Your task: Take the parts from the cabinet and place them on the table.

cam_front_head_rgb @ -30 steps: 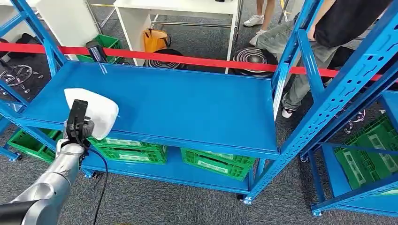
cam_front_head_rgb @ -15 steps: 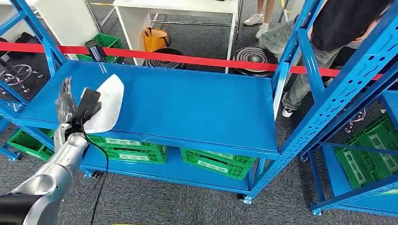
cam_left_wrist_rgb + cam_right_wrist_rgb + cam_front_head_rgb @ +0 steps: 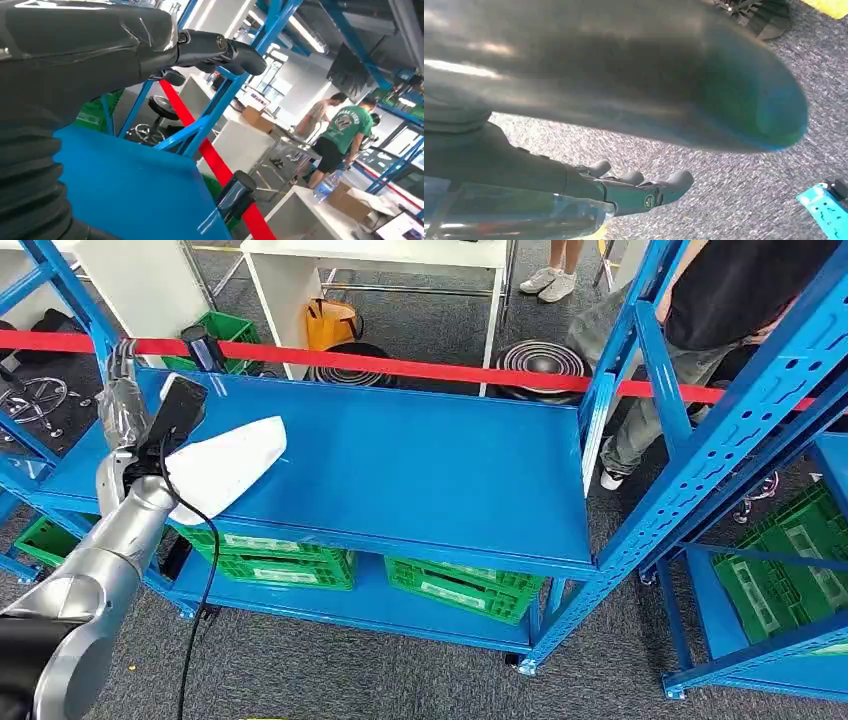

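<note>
A white soft part (image 3: pixel 228 466) sits at the left end of the blue cabinet shelf (image 3: pixel 400 460), its near end hidden behind my left forearm. My left hand (image 3: pixel 124 400) is raised above the shelf's left end, to the left of the part, fingers pointing up. In the left wrist view its dark fingers (image 3: pixel 220 49) are stretched out with nothing between them. My right hand (image 3: pixel 634 189) hangs over grey carpet, fingers loosely extended and holding nothing.
A red tape (image 3: pixel 400 368) runs behind the shelf, with a black cylinder (image 3: pixel 205 346) at its back left. Green crates (image 3: pixel 460 590) fill the lower shelf. A person (image 3: pixel 720 300) stands at the back right beside a second blue rack (image 3: pixel 760 420). A white table (image 3: pixel 380 255) stands beyond.
My left arm rose and swung back over the shelf's left end. The white part turned and shifted right, toward the shelf's middle.
</note>
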You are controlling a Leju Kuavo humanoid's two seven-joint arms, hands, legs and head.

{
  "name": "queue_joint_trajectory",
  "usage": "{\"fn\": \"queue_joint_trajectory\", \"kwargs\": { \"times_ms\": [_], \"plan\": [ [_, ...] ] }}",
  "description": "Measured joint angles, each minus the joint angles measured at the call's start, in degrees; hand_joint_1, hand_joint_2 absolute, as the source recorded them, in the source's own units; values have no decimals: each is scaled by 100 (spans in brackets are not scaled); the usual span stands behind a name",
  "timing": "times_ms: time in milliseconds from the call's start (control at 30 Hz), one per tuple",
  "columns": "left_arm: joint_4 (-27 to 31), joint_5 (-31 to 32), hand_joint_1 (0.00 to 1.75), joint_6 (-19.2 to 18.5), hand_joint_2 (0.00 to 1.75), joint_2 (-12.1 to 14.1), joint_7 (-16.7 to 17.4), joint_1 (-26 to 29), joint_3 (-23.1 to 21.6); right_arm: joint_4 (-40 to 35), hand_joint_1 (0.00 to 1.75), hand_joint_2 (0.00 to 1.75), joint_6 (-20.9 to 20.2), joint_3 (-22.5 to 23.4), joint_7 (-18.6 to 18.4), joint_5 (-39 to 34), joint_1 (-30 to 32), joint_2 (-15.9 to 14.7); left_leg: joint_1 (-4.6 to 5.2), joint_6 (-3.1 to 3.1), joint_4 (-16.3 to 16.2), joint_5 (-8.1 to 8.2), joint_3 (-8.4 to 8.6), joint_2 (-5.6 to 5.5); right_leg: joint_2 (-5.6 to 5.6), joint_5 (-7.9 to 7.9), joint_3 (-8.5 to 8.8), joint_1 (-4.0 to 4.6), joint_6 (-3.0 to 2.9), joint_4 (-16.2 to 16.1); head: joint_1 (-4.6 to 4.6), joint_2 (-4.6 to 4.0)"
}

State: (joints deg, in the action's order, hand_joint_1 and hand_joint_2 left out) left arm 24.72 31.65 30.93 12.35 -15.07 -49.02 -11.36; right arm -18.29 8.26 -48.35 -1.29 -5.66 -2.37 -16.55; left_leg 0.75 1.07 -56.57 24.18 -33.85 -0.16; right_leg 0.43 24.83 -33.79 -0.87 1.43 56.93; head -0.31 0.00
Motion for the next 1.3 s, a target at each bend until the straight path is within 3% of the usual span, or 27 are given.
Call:
{"fn": "queue_joint_trajectory", "kwargs": {
  "times_ms": [133,233,333,833,1000,1300],
  "plan": [
    [-13,35,0,-156,175,28,546,-53,-39,0,0,0,-35,-24,15,-20,-10,7,0,0,0,0,0,0,1,0,0,0,0,0,-2,0],
    [-83,68,0,-486,175,77,1105,-112,-44,2,0,0,-55,-35,15,-37,-10,9,0,0,0,0,0,1,0,0,0,0,0,0,-2,0],
    [-160,74,0,-687,175,107,1402,-122,-59,2,0,0,-85,-37,15,-66,-13,22,0,0,0,0,0,1,0,0,0,1,0,0,-2,0],
    [-339,109,0,-750,175,140,1540,-122,-144,4,0,0,-85,-37,15,-87,-19,48,0,0,0,0,-1,0,0,0,0,0,0,0,0,0],
    [-376,249,0,-885,175,175,1771,-122,-188,6,0,0,-85,-37,17,-105,-29,57,0,0,0,0,-1,1,1,0,0,0,0,0,-2,0],
    [-559,970,0,-1622,175,304,2562,-114,-636,7,0,0,-70,-39,61,-173,-53,83,0,0,0,0,-5,0,0,0,-1,0,0,0,-2,0]
  ]
}}
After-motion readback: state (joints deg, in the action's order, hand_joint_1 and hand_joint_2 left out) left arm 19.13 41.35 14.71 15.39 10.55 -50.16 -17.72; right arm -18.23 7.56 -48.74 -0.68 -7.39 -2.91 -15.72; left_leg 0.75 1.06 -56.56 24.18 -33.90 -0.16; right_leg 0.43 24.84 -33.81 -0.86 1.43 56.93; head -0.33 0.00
